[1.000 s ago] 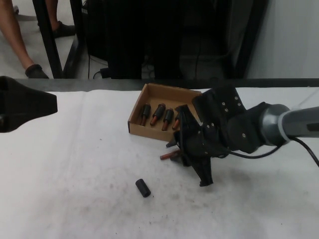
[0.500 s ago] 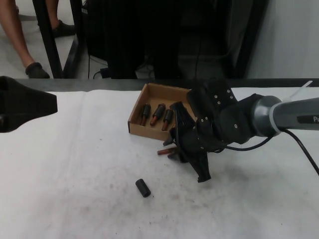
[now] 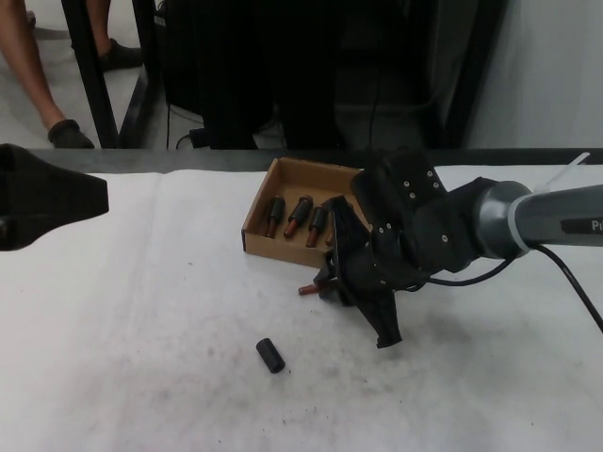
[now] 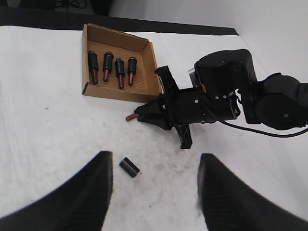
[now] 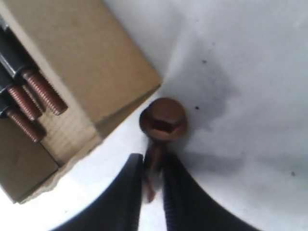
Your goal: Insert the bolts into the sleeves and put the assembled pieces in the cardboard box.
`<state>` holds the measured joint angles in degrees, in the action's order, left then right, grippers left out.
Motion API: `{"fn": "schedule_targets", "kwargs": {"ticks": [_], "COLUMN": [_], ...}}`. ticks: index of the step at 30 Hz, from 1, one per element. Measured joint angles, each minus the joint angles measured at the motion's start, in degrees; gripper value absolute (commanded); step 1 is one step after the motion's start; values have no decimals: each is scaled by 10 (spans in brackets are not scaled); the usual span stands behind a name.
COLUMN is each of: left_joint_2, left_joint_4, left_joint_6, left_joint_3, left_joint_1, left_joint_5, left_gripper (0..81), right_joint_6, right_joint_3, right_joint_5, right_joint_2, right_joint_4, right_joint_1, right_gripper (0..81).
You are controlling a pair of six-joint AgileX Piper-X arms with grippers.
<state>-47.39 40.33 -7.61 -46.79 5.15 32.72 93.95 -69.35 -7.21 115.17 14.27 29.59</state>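
A copper bolt (image 3: pixel 309 289) (image 4: pixel 130 117) is pinched by its shank in my right gripper (image 3: pixel 326 282) (image 5: pixel 151 159), just in front of the cardboard box (image 3: pixel 273 241). Its hexagonal head (image 5: pixel 163 120) sits close over the white bench beside the box corner (image 5: pixel 82 57). A black sleeve (image 3: pixel 270 355) (image 4: pixel 129 167) lies loose on the bench, nearer the front than the bolt. My left gripper (image 4: pixel 154 202) hovers open, high above the sleeve and well apart from it. Several assembled pieces (image 4: pixel 111 68) lie side by side in the box.
A dark part of the left arm (image 3: pixel 47 198) juts in at the left edge. The right arm (image 3: pixel 528 226) stretches in from the right, its cable trailing on the bench. White bench surface (image 3: pixel 141 330) spreads left and forward of the sleeve.
My right gripper has shifted a little to the left with the bolt, staying in front of the box. The left arm and the sleeve have not moved.
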Motion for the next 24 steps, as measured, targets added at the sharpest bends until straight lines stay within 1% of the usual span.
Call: {"fn": "schedule_targets", "kwargs": {"ticks": [8,10,11,17,18,24], "left_joint_2": [0,0,0,0,0,0], "left_joint_4": [0,0,0,0,0,0], "left_joint_6": [1,1,1,1,2,2], "left_joint_3": [0,0,0,0,0,0], "left_joint_1": [0,0,0,0,0,0], "left_joint_5": [0,0,0,0,0,0], "left_gripper": [510,510,510,510,510,510], "right_joint_6": [-24,-55,-57,-152,-155,-284], "right_joint_3": [0,0,0,0,0,1], "right_joint_5": [-3,-9,-10,-9,-9,-8], "right_joint_2": [0,-1,-1,-30,-36,-78], "right_joint_4": [3,5,6,88,92,176], "right_joint_1": [-1,-1,-2,-3,-3,-4], "right_gripper": [3,3,3,3,3,3]}}
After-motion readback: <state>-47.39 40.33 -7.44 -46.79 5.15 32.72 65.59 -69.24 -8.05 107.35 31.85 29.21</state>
